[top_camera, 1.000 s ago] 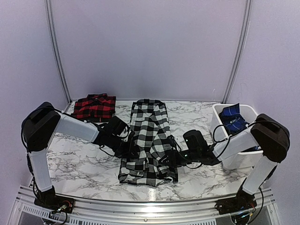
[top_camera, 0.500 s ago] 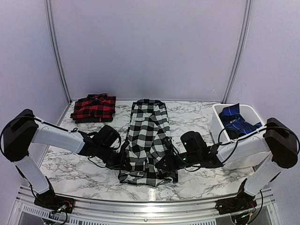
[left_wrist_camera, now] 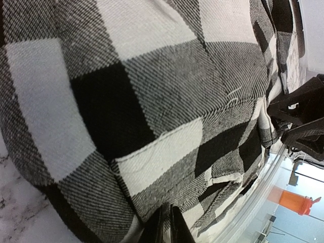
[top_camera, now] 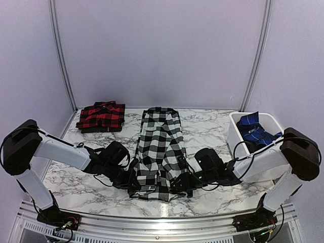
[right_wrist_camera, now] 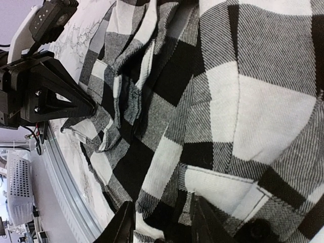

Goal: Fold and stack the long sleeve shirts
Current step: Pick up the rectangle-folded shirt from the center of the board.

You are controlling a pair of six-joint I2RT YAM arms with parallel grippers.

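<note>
The marble bench (top_camera: 212,126) carried everything. Down its middle lay the black-and-white checked shirt (top_camera: 161,147), folded into a long narrow strip running from the far side toward the near edge, its near end rumpled. A white bin (top_camera: 234,132) stood at the right edge of the bench with a blue checked cloth (top_camera: 253,130) inside. The red-and-black shirt (top_camera: 101,116) sat folded in the far left corner, well apart from the other one. The left claw (left_wrist_camera: 166,228) was low at the strip's near left edge, its fingers pinched almost together on the cloth. The right claw (right_wrist_camera: 162,220) was at the near right edge, with a bunch of the same fabric gripped between its fingers.
</note>
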